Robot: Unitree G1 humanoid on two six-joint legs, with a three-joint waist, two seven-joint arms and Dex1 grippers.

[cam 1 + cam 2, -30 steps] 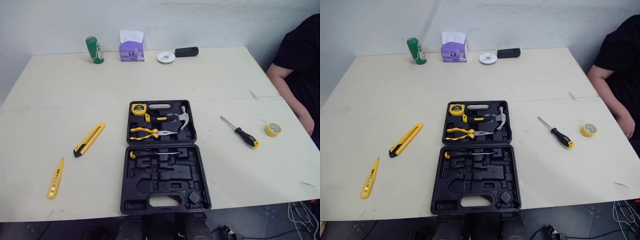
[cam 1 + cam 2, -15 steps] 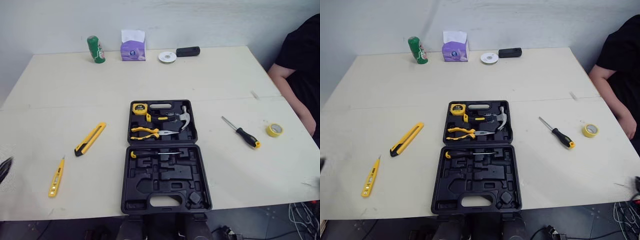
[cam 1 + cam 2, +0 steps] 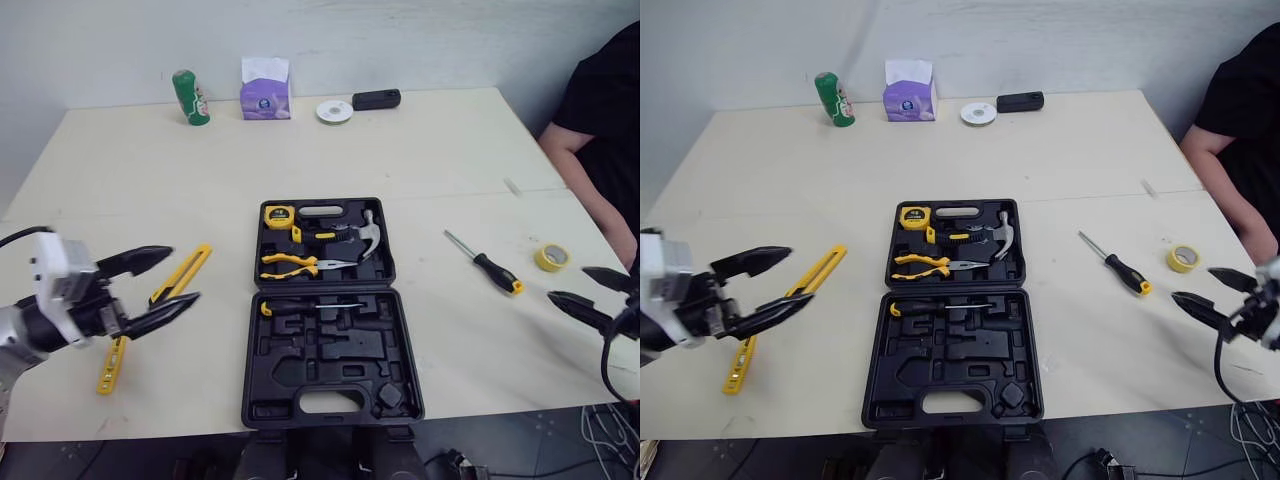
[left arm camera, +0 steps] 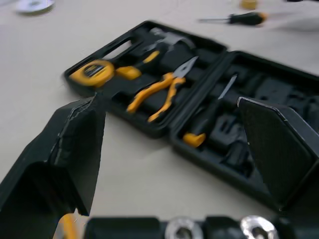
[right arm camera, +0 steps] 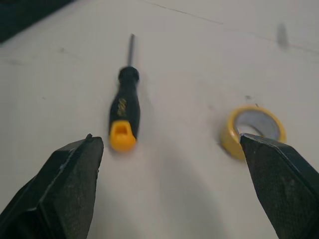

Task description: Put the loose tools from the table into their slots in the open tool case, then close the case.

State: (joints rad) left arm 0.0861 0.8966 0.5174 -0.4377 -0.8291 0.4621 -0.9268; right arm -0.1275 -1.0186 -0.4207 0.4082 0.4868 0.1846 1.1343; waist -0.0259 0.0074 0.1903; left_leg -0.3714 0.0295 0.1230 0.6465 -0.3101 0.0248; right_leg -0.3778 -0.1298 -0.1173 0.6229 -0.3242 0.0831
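The left gripper (image 3: pixel 183 277) and right gripper (image 3: pixel 568 283) are spread open, empty. At three o'clock of the tool case (image 3: pixel 250 350), the tape roll (image 3: pixel 548 258) could be knocked if the screwdriver (image 3: pixel 483 265) is approached wide.

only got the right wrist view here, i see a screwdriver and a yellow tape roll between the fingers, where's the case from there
Observer: The open tool case lies at the middle of the table, to the robot's left of the screwdriver.
Operator: anything loose on its other side
Observer: Yes, a yellow utility knife and a yellow tester pen lie to the left of the case.
Operator: and the left gripper
Observer: The left gripper is open, holds nothing, and is by those two tools.
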